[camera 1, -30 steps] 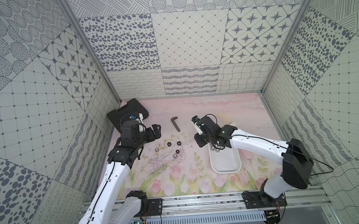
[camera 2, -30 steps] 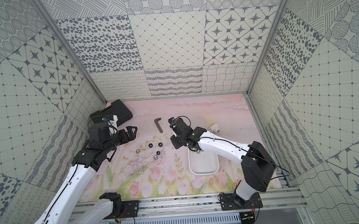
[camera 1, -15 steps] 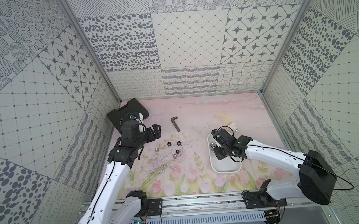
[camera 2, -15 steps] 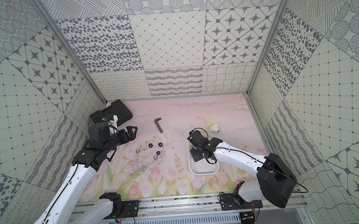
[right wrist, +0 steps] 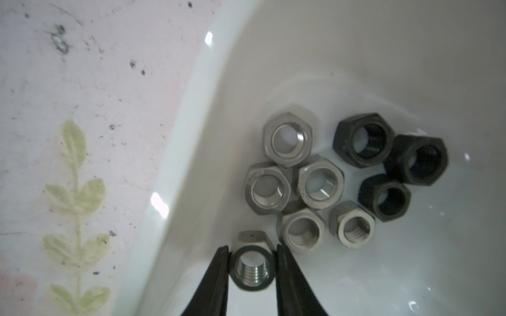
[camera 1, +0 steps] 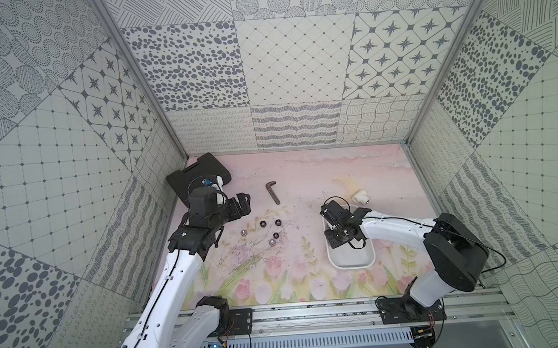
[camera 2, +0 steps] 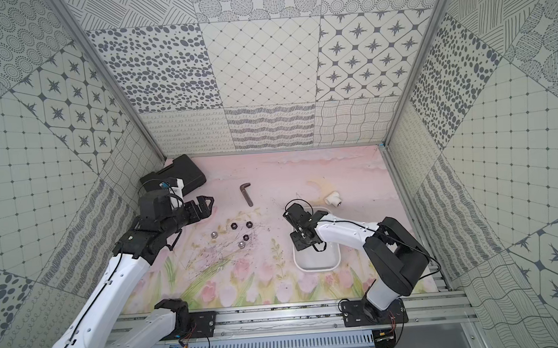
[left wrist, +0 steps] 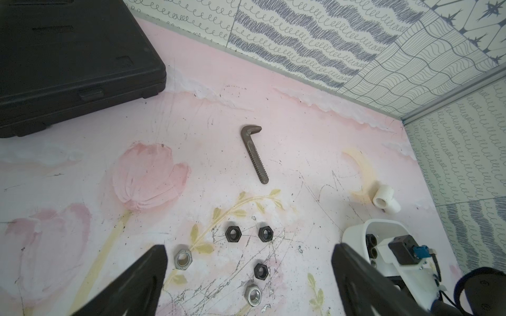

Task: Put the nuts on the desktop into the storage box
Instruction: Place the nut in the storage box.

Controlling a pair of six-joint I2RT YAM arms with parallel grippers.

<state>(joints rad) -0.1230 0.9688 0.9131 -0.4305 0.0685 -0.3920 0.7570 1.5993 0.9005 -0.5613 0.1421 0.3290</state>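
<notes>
On the desktop (camera 1: 298, 180), three black nuts (camera 1: 263, 223) (left wrist: 233, 234) and two silver nuts (camera 1: 271, 242) (left wrist: 183, 259) lie loose left of centre. My left gripper (camera 1: 243, 203) (left wrist: 248, 246) hovers over them, open and empty. The white storage box (camera 1: 351, 264) (camera 2: 317, 267) (right wrist: 175, 164) sits at the right. My right gripper (camera 1: 338, 237) (right wrist: 252, 250) reaches down inside it, shut on a threaded silver nut (right wrist: 253, 273) just above the floor. Several silver nuts (right wrist: 287, 139) and three black ones (right wrist: 364, 139) lie clustered in the box beside it.
A dark L-shaped tool (camera 1: 273, 192) (left wrist: 254, 154) lies behind the loose nuts. A black case (camera 1: 197, 177) (left wrist: 68, 60) fills the far left corner. A white pipe elbow (camera 1: 360, 196) (left wrist: 386, 201) stands just behind the box. Patterned walls close three sides.
My right arm swung from mid-desktop rightwards to the box and lowered into it, still shut on the nut. The left arm has not moved.
</notes>
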